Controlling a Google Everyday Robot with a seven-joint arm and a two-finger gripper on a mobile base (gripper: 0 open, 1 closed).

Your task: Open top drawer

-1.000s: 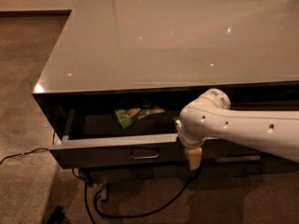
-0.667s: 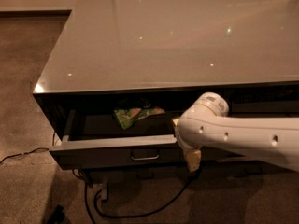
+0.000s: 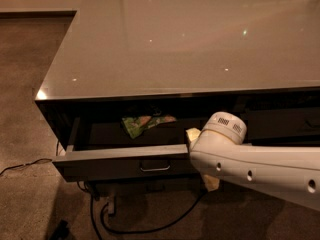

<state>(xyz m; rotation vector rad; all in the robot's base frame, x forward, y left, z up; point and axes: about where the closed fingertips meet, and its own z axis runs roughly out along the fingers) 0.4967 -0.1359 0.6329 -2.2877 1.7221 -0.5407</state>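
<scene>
The top drawer (image 3: pixel 120 161) is pulled out from under the glossy table top (image 3: pixel 190 39). Its dark front carries a small metal bar handle (image 3: pixel 154 168), and its grey sides show. A green packet (image 3: pixel 141 123) lies inside at the back. My gripper (image 3: pixel 202 159) is at the right end of the drawer front, mostly hidden behind my white wrist (image 3: pixel 220 134). One pale fingertip (image 3: pixel 192 133) shows above the drawer's front edge and another (image 3: pixel 212 183) shows below it, wide apart. I cannot tell whether they touch the drawer.
My white arm (image 3: pixel 270 174) runs in from the right across the front of the cabinet. Black cables (image 3: pixel 150 224) lie on the carpet under the drawer, and one trails off to the left (image 3: pixel 20 166). Another dark drawer front (image 3: pixel 290 119) lies to the right.
My wrist has shifted a little at the drawer's right end, and an upper fingertip now shows. The drawer has stayed about as far out as before.
</scene>
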